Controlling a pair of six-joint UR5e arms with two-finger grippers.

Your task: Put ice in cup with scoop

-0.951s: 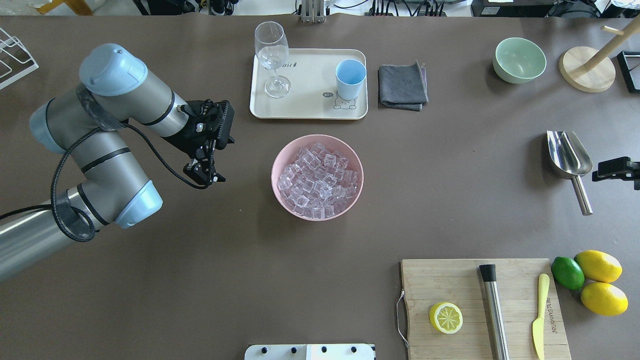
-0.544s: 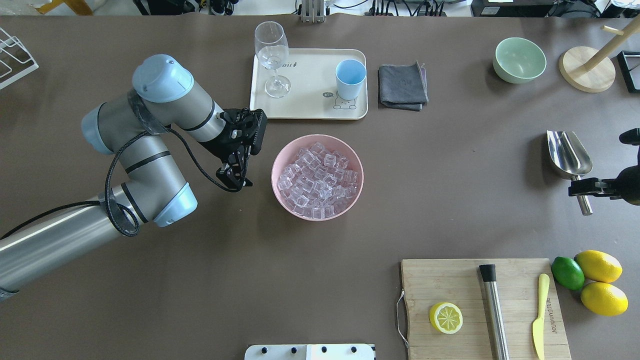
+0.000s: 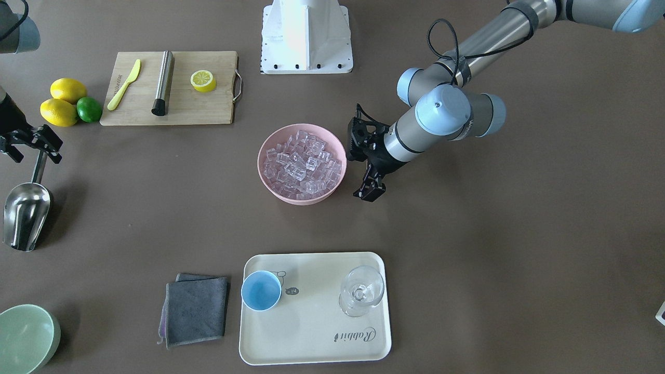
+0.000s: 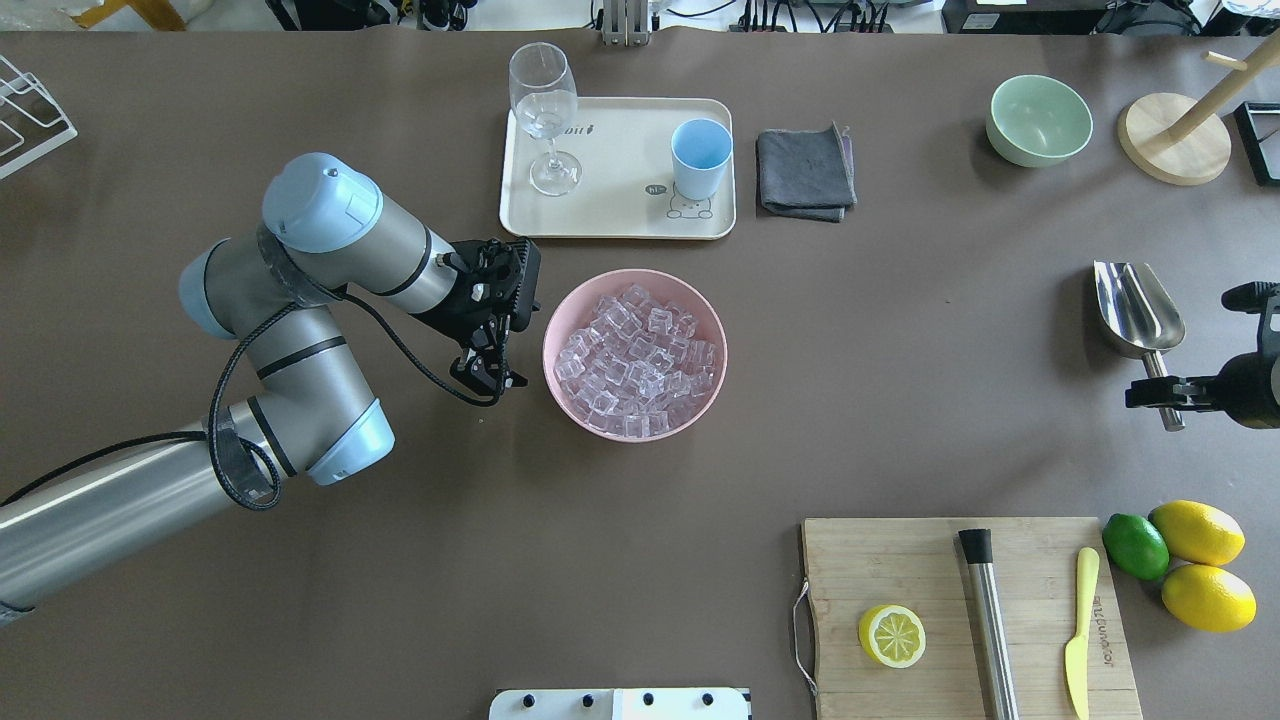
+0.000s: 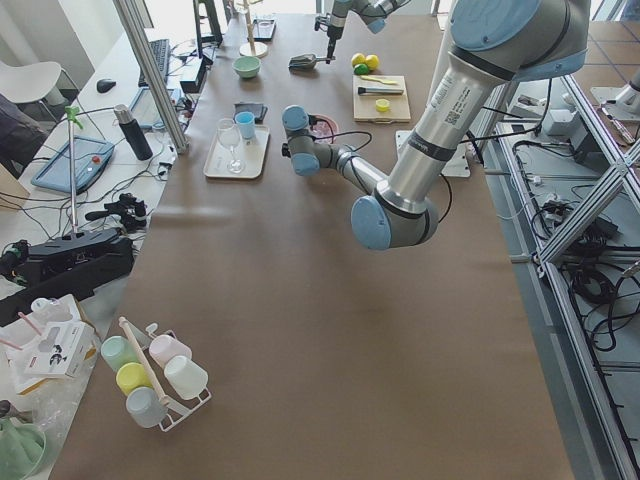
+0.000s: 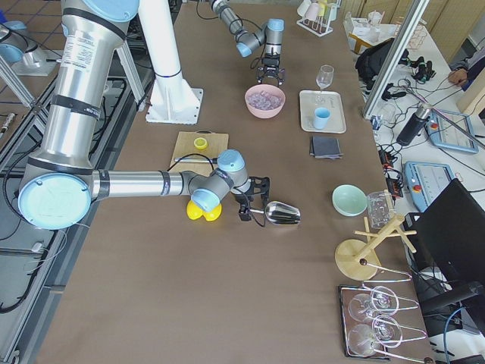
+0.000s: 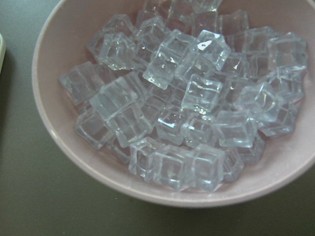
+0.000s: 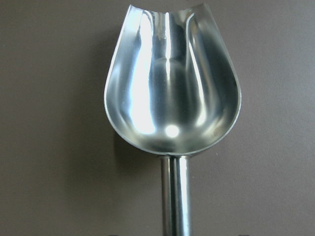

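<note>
Starting at the left claw [image 4: 488,378], we see it hang just beside the pink bowl [image 4: 548,352], on the robot's left side of it. Its tips point down at the table. Its two fingers are wide apart, and they hold nothing. Its own camera looks right into the pink bowl. The pink bowl is piled full of ice [image 4: 635,350], lots of little clear cubes heaped on each other.

The right claw [image 4: 1160,393] is well apart from the pink bowl, far out on the robot's right side. Its fingers are spread wide, one on each side of the thin handle of the scoop [image 4: 1140,312]. We cannot tell if they touch the handle. The scoop lies on the table with its shiny trough facing up, and it is empty.

Past the pink bowl, on the side away from the robot, lies a cream tray [image 4: 615,205]. The cup [image 4: 701,158] stands upright on it, and we see only its blue bottom inside. A clear glass [image 4: 545,110] with a stem stands on the tray too, also empty. Just beside the tray lies a folded gray cloth [image 4: 805,170]. Much farther from the pink bowl, toward the robot's right, sits an empty pale green bowl [image 4: 1040,120].
</note>
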